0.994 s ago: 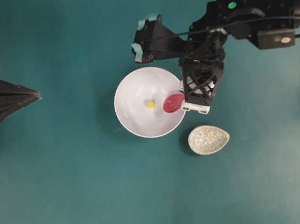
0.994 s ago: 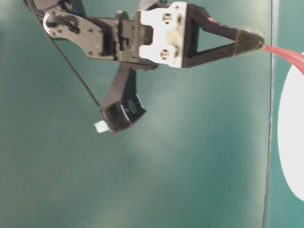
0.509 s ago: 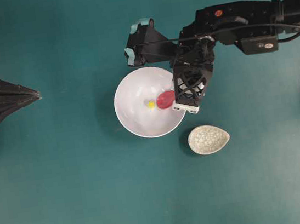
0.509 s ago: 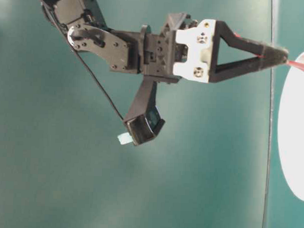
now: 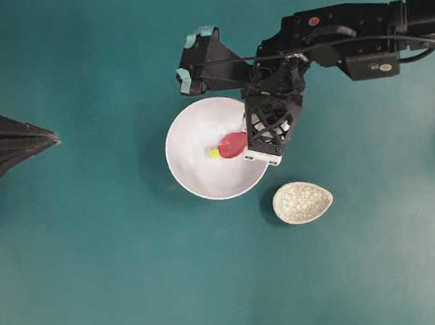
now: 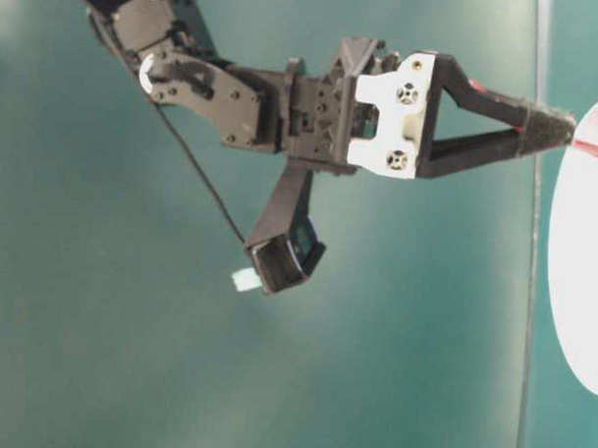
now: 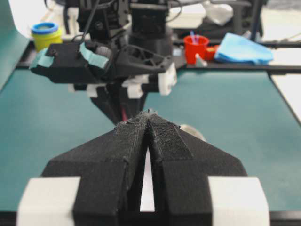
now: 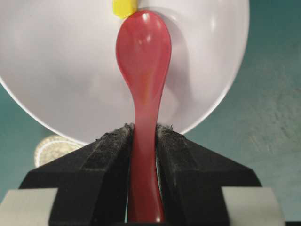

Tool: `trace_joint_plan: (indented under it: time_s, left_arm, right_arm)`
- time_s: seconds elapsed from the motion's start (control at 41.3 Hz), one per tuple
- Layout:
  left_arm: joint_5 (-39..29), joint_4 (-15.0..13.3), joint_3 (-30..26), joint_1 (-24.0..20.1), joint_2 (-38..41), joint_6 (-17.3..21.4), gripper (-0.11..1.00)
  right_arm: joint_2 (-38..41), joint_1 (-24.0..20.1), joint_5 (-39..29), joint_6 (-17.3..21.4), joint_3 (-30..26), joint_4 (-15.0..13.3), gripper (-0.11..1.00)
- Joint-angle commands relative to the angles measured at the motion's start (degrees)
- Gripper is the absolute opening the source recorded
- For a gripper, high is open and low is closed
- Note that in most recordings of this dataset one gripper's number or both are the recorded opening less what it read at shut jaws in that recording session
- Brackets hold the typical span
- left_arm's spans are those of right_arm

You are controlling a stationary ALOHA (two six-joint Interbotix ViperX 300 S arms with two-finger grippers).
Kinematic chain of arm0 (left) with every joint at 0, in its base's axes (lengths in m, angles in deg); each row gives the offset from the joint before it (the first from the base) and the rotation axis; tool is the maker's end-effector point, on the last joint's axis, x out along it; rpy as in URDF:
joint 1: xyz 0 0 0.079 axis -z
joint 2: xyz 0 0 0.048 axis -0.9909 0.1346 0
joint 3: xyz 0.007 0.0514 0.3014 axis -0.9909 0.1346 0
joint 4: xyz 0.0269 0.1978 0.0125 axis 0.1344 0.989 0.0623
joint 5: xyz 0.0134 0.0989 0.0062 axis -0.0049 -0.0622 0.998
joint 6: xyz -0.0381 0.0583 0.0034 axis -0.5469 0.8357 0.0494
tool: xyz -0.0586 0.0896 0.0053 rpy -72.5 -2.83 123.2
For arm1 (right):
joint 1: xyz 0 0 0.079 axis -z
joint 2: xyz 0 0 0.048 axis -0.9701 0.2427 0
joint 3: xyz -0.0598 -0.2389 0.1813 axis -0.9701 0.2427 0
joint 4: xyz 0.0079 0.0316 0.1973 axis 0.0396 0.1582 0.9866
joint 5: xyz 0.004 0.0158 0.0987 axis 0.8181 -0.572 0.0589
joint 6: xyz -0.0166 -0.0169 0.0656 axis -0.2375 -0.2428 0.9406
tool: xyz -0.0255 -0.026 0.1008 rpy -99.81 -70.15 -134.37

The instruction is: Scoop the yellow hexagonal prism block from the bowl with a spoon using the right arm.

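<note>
Right gripper (image 8: pixel 143 134): black jaws clenched on the handle of the glossy red-pink soup spoon (image 8: pixel 143 61); the wrist view cuts off the handle's lower end, and overhead the gripper body hides the handle.
Spoon scoop: lies inside the large round white bowl (image 5: pixel 195 177), tip pointing to the bowl's middle.
Tiny bright yellow hexagonal prism block (image 5: pixel 214 153): on the bowl floor, at the scoop's tip; in the right wrist view its upper part is cut by the frame edge, and whether it touches the spoon cannot be told.
Bowl in table-level view: only a white slice at the right edge, the spoon a thin red streak.
Left gripper (image 7: pixel 149 115): black pointed jaws pressed together on nothing, parked at the left edge of the teal bench (image 5: pixel 137 285), well apart from the bowl.
Small speckled grey-white teardrop dish (image 5: pixel 302 202): on the bench near the bowl, partly hidden behind the jaws in the wrist views.
</note>
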Motion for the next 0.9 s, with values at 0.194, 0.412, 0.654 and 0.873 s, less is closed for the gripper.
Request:
trace_joint_plan:
  time_s: [0.194,0.412,0.654,0.873]
  left_arm:
    - [0.53,0.18,-1.67,0.00,0.44,0.09,0.00]
    - [0.62,0.18,-1.67,0.00,0.44,0.09,0.00]
    - [0.70,0.18,-1.67,0.00,0.44,0.09,0.00]
    - [0.70,0.18,-1.67,0.00,0.44,0.09,0.00]
  right_arm:
    - [-0.09,-1.41,1.93,-0.09,-1.41,1.05,0.23]
    - [0.53,-1.41,4.04,-0.09,-1.32,0.97,0.21]
    - [0.70,-1.41,6.94,0.26,-1.32,1.05,0.17]
    - [0.70,-1.41,7.73,0.35,-1.32,1.93,0.13]
